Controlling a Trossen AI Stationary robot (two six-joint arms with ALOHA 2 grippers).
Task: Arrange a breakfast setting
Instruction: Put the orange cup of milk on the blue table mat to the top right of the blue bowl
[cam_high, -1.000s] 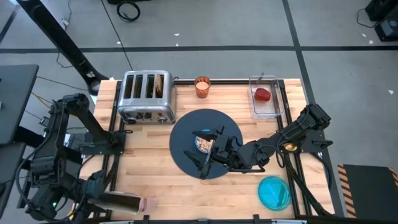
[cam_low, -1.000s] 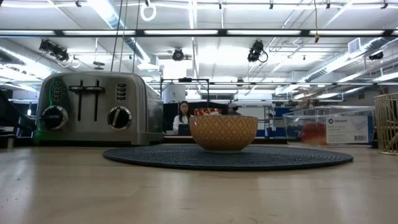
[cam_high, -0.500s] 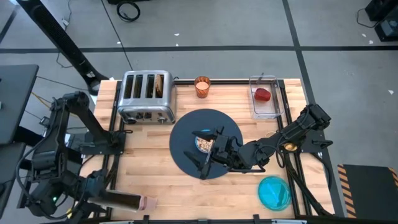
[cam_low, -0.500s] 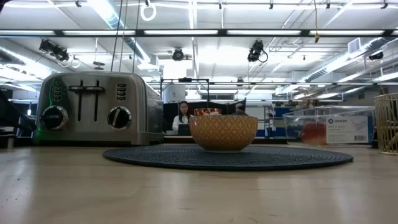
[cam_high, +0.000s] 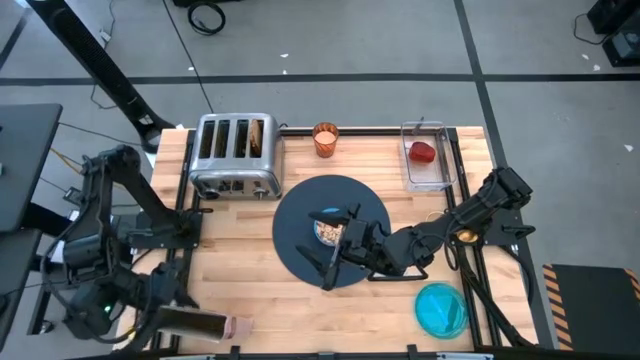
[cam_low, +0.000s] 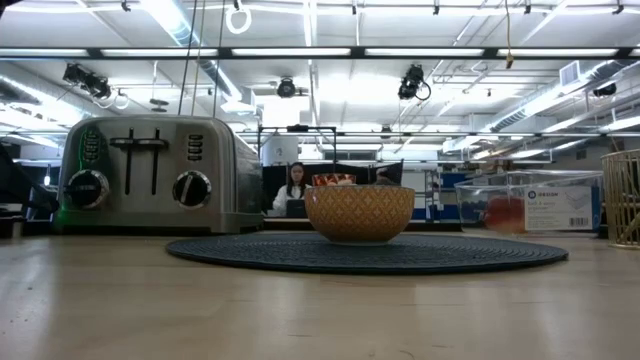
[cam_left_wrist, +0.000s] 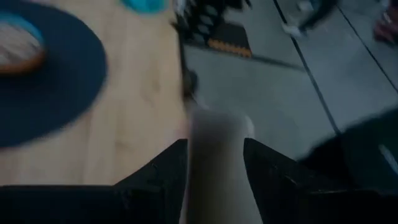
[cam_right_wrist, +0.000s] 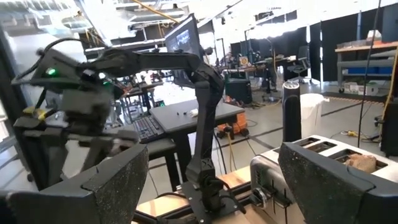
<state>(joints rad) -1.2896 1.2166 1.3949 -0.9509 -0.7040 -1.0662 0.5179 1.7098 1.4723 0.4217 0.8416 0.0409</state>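
A dark-blue round mat (cam_high: 300, 235) lies mid-table, and a bowl of cereal (cam_high: 327, 231) stands on it. In the low view the bowl (cam_low: 359, 212) looks tan. My right gripper (cam_high: 335, 243) hovers open above the bowl, pointing toward the table's left. Over the near left corner my left gripper (cam_high: 165, 308) is part open near a pale cylinder with a pinkish end (cam_high: 198, 322). An orange cup (cam_high: 325, 139) stands at the far edge. The toast slice (cam_high: 260, 135) sticks up from a toaster slot. The red fruit (cam_high: 423, 152) lies in a clear box. A teal plate (cam_high: 440, 309) sits near right. My left gripper holds nothing between its two fingers (cam_left_wrist: 163, 167). The cylinder lies beyond their tips. It lies at rest on the table's near left corner.
The silver toaster (cam_high: 235, 157) fills the far left. The clear box (cam_high: 428, 158) stands far right, and a wire basket (cam_low: 623, 196) shows at the right edge of the low view. Bare wood (cam_high: 240, 270) lies between the mat and the near left corner.
My left arm has swung a little and turned its wrist, while the cylinder has stayed on the near left corner. The cylinder stays about level.
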